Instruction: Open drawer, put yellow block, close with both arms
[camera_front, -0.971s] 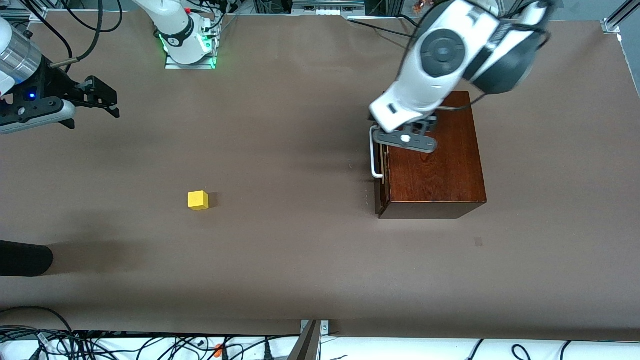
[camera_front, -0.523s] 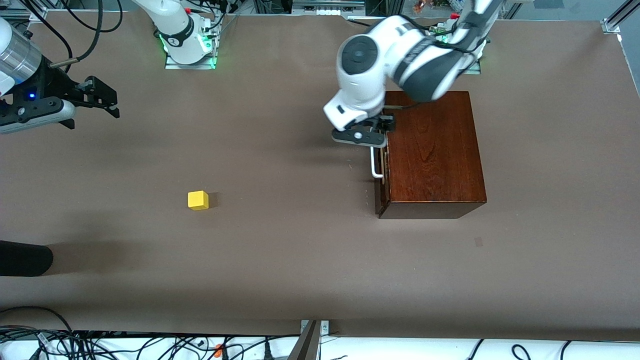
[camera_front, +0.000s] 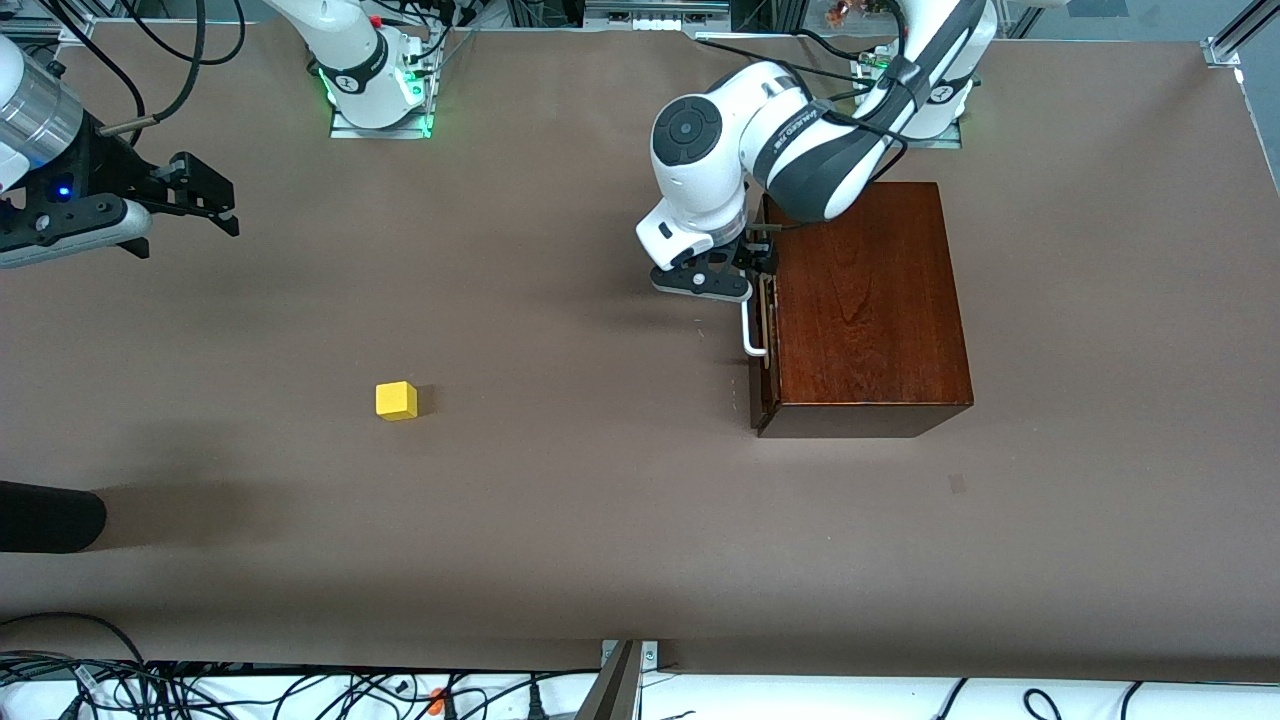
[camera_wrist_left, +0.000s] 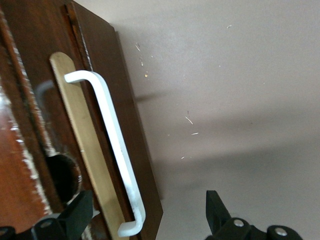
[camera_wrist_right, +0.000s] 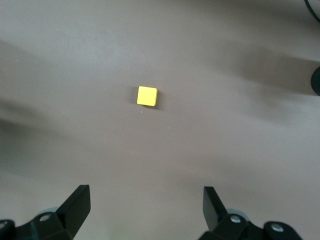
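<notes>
The dark mahogany box (camera_front: 870, 300) stands toward the left arm's end of the table. The drawer's front (camera_front: 757, 385) faces the right arm's end and carries a white bar handle (camera_front: 747, 325); a thin strip of light wood shows on the front, behind the handle. My left gripper (camera_front: 756, 268) is open at the handle's end farther from the front camera. In the left wrist view the handle (camera_wrist_left: 116, 145) has one end between the spread fingers (camera_wrist_left: 75, 217), untouched. The yellow block (camera_front: 396, 400) lies on the table, also in the right wrist view (camera_wrist_right: 147, 96). My right gripper (camera_front: 222, 208) waits open and empty, high over its end of the table.
A black rounded object (camera_front: 50, 515) pokes in at the table's edge by the right arm's end, nearer the front camera than the block. The right arm's base (camera_front: 375, 90) and the left arm's base (camera_front: 925, 100) stand along the table's edge farthest from the front camera.
My left arm has swung from over the box top to the drawer's front, bringing its gripper down to the handle's end. The right arm and the block have not moved.
</notes>
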